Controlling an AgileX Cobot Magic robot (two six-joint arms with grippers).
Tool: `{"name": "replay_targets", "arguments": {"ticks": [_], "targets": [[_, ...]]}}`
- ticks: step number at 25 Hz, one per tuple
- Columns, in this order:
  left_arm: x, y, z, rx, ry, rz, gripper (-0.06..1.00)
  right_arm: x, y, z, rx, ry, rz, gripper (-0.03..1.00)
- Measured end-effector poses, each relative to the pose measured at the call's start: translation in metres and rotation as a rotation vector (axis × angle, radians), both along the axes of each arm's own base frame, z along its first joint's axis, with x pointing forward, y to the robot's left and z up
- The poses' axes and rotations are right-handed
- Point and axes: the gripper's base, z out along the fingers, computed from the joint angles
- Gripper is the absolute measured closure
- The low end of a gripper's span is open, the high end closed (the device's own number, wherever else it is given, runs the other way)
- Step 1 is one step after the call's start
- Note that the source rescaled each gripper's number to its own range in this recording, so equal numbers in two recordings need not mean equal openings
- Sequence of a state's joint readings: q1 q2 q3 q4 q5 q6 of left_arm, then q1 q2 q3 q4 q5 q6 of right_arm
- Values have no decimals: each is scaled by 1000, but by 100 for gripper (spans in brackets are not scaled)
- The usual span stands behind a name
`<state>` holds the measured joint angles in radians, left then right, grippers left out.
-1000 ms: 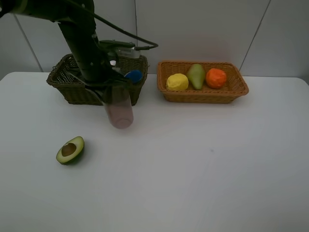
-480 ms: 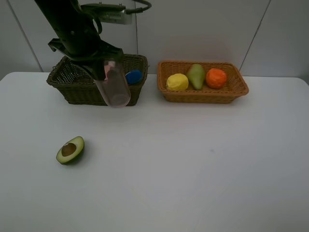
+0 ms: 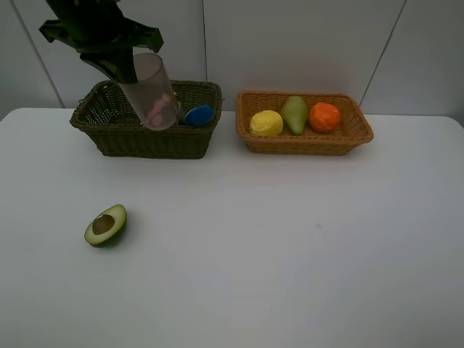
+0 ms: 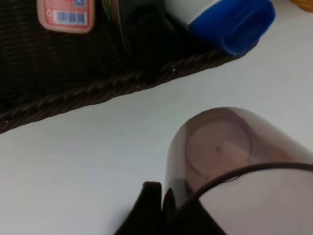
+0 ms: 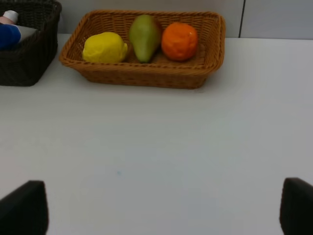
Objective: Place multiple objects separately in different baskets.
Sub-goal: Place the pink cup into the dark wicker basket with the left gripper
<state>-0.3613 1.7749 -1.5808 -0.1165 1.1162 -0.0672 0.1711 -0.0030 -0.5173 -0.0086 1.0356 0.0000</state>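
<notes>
A: Left jaws (image 3: 127, 69) clamped on the cup (image 3: 151, 90), held high and tilted over the counter in front of the dark basket (image 3: 101, 134). Cup's closed end points away from the jaws, down toward the near rim.

B: Risk?

A: If let go from here, my guess is it lands short of the rim and rolls on the counter (image 3: 290, 239). Thin wall, grip near the mouth; it could also twist in the jaws. It might knock the blue cap (image 3: 199, 114) just beyond.

B: Right side?

A: Right jaws (image 5: 156, 208) spread wide, holding nothing, high over bare counter. The tan basket (image 5: 146, 76) lies well ahead of them with lemon (image 5: 104, 47), pear (image 5: 145, 37) and orange (image 5: 179, 41) inside. The avocado (image 3: 106, 225) sits loose, far from both jaws.

B: What can't you read?

A: The cup hides the contact point. The pink bottle (image 4: 66, 14) is cut off in the wrist view; the black bottle (image 4: 146, 34) blurs into the weave. Arm top runs out of frame.
</notes>
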Motion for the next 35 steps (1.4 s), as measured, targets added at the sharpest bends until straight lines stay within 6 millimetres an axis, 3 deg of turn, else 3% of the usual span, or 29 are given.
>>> {"name": "replay_targets", "arguments": {"ticks": [16, 30, 35], "targets": [[34, 54, 4, 37, -186, 124, 94, 0, 0, 0, 0, 0, 0, -3], [68, 57, -47, 138, -218, 98, 94, 0, 0, 0, 0, 0, 0, -3], [76, 61, -55, 135, -236, 111, 94, 0, 0, 0, 0, 0, 0, -3]]}}
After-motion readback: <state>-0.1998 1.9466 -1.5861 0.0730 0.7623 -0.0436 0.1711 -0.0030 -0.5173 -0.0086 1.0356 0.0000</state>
